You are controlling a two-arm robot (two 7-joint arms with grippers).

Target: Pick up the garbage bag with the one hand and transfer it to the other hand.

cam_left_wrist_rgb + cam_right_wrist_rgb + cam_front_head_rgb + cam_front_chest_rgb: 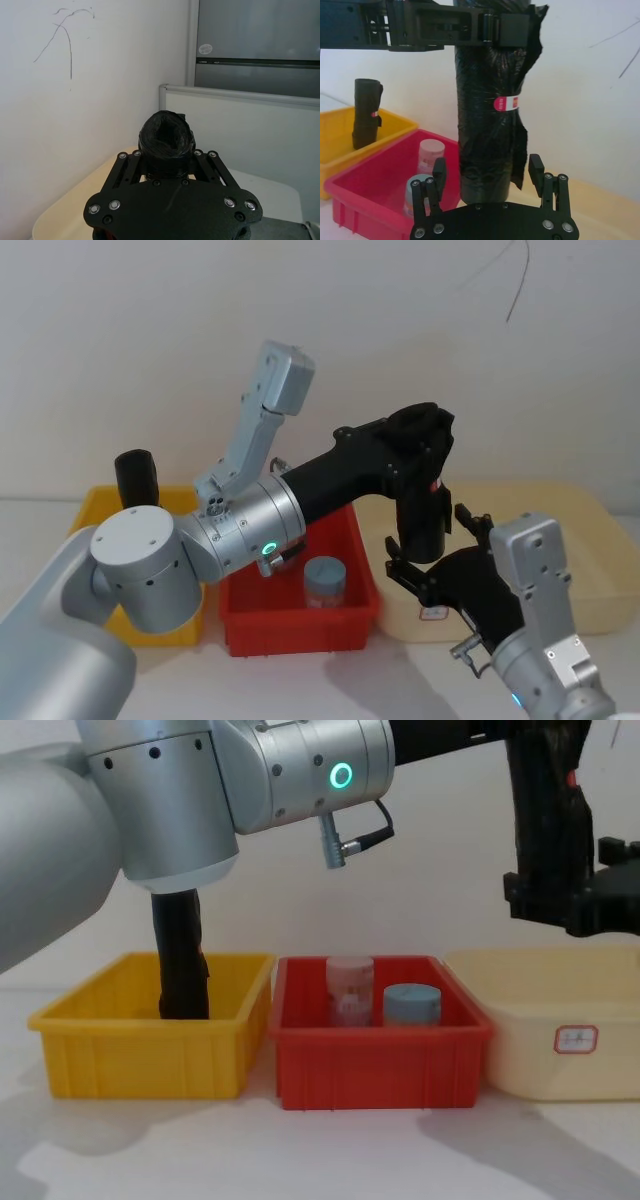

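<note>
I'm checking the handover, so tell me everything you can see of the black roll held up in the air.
The garbage bag is a tall black roll of crinkled film with a red-and-white band around its middle and a loose flap down one side. It hangs upright, clamped near its top by the left gripper. Its lower end sits between the open fingers of the right gripper, which do not touch it.

The garbage bag (487, 100) is a tall black roll with 1 small red mark. It hangs upright in the air. The one hand (425, 435) squeezes it near the top. The other hand (487, 172) waits below, its 2 fingers spread on either side of the bag's bottom end.
</note>
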